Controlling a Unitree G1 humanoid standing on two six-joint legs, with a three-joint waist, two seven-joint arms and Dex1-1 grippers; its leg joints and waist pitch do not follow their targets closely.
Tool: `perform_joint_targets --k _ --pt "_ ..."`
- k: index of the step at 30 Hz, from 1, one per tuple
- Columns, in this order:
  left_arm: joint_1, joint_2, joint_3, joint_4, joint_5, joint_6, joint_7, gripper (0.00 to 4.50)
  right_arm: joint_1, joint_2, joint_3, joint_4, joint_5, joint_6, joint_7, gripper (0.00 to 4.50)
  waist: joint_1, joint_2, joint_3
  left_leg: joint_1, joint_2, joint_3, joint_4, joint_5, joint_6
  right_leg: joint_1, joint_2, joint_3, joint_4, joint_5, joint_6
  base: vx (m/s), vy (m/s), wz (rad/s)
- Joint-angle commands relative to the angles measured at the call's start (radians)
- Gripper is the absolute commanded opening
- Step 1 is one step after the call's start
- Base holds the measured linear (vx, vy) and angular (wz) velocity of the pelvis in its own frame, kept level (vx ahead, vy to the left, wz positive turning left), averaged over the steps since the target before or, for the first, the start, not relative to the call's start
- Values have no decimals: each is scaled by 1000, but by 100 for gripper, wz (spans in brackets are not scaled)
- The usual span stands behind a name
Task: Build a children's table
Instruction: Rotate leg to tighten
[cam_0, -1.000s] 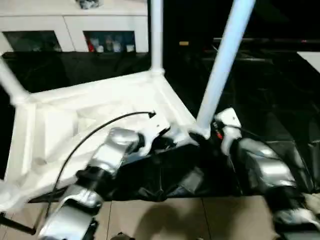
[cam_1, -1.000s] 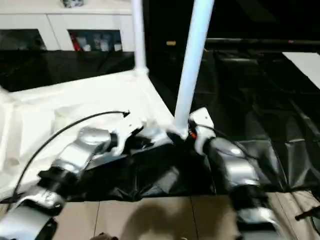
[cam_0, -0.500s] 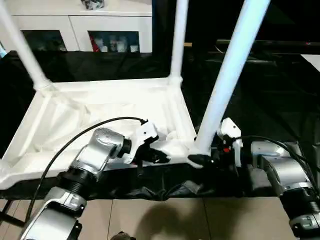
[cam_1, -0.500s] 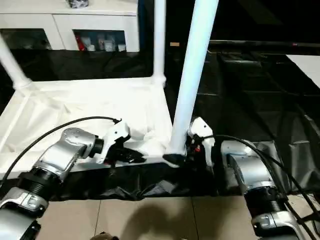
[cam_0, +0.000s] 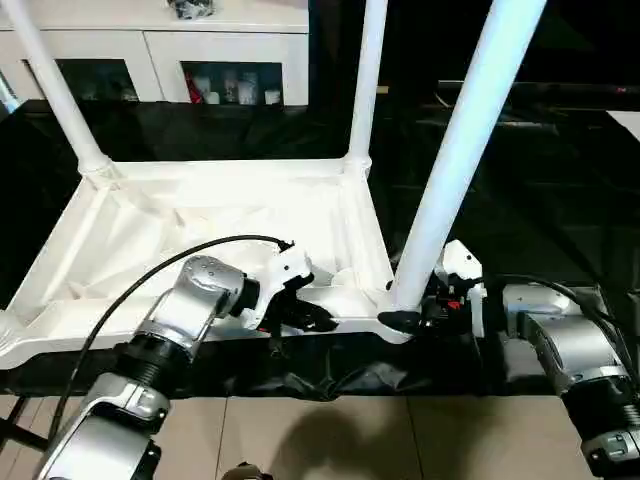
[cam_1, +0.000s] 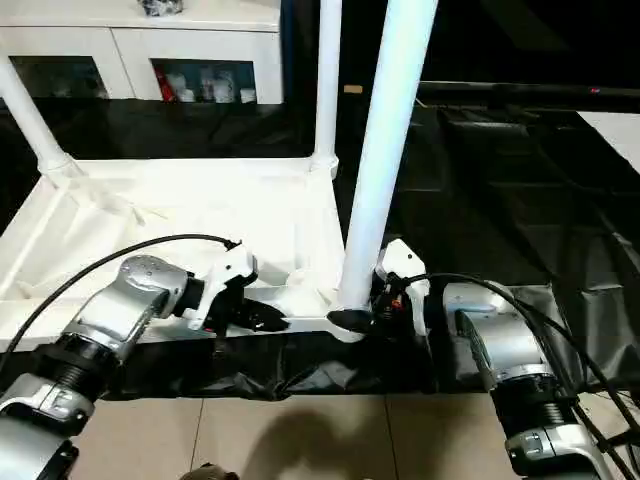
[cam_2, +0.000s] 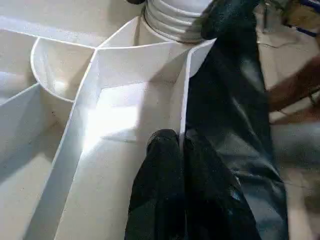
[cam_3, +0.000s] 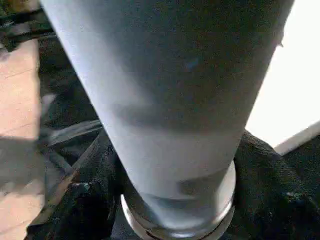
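Note:
The children's table (cam_0: 220, 215) lies upside down on black cloth, with three white legs standing up from its corner sockets. My left gripper (cam_0: 305, 318) is shut on the table's near rim (cam_2: 183, 107), and the thin wall sits between its black fingers (cam_2: 162, 150). My right gripper (cam_0: 408, 318) is at the near right corner, its fingers (cam_3: 92, 200) closed on both sides of the base of the near right leg (cam_0: 462, 160), just above the socket. The far legs (cam_0: 366, 80) stand at the back corners.
A white cabinet with glass doors (cam_0: 150, 50) stands behind the table. Black cloth (cam_0: 560, 200) covers the surface to the right. Tiled floor (cam_0: 350, 440) shows at the near edge. A black cable (cam_0: 150, 285) loops over my left forearm.
The table has turned, and its top now sits level instead of tilted. My right gripper's fingers have closed in on the near right leg's base. My left gripper keeps its grip on the rim.

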Motion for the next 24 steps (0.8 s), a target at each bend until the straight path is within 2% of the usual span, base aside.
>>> perform_joint_targets --k 1,2,4,7,8,11,14,15,16,17,20,21,22,24 --pt "-51 -123 51 44 -18 23 220 0 -30 128 22 41 -25 -31 -179 270 -7 -20 -55 9 39 -19 -70 -235 31 37 -60 44 -89 -336 -192 0 0 0" --pt "-58 -142 63 55 -17 29 261 0 -40 153 4 66 -33 -33 -243 270 -12 -21 -58 12 37 -21 -71 -242 15 38 -62 41 -91 -365 -185 0 0 0" --pt "-74 -174 85 78 -16 39 337 0 -55 187 -19 104 -47 -38 -342 269 -19 -22 -59 12 35 -22 -71 -244 9 39 -60 42 -91 -354 -180 0 0 0" --pt "-100 -238 101 130 2 6 476 0 -94 275 -84 185 -42 -12 -558 268 -21 -22 -61 11 32 -20 -69 -230 25 40 -59 43 -91 -325 -179 0 0 0" --pt "-103 -245 102 138 5 0 496 0 -102 291 -93 196 -41 -9 -590 268 -20 -16 -62 11 32 -19 -69 -217 25 38 -59 45 -91 -309 -182 0 0 0" --pt "-111 -262 98 148 18 -16 533 0 -122 330 -102 220 -41 -4 -654 268 -17 -19 -66 7 31 -18 -65 -180 44 45 -58 44 -84 -240 -188 0 0 0" --pt "-111 -279 97 143 30 -25 534 0 -132 363 -106 216 -45 -26 -625 268 -17 -18 -66 4 30 -17 -65 -169 58 47 -56 42 -82 -212 -194 0 0 0" --pt "-110 -280 96 141 29 -25 533 0 -132 366 -104 213 -44 -32 -617 303 -17 -17 -65 5 31 -17 -66 -172 60 47 -57 42 -83 -218 -194 0 0 0" --pt "-110 -281 94 140 29 -26 533 0 -133 368 -103 211 -44 -36 -612 303 -17 -16 -64 7 32 -17 -67 -182 58 45 -57 42 -85 -233 -193 0 0 0" --pt "-106 -278 85 135 26 -41 516 0 -133 364 -102 206 -43 -45 -605 324 -18 -16 -63 6 32 -17 -68 -187 56 45 -57 42 -86 -241 -192 0 0 0" --pt "-69 -252 66 79 -9 -71 402 0 -122 301 -70 170 -48 -45 -530 343 -17 -16 -64 5 33 -19 -68 -200 55 47 -58 42 -87 -255 -186 0 0 0" --pt "-60 -238 57 65 -10 -67 374 0 -114 275 -48 153 -54 -47 -487 349 -15 -16 -65 4 33 -19 -67 -188 60 50 -57 42 -83 -227 -189 0 0 0" --pt "-60 -238 57 65 -10 -67 374 0 -114 275 -48 153 -54 -47 -487 374 -17 -15 -67 3 34 -18 -66 -174 66 49 -56 43 -80 -192 -198 0 0 0" --pt "-54 -223 49 60 -10 -66 351 0 -104 250 -35 132 -52 -48 -437 384 -18 -17 -66 3 32 -16 -64 -166 71 49 -56 42 -78 -179 -208 0 0 0"
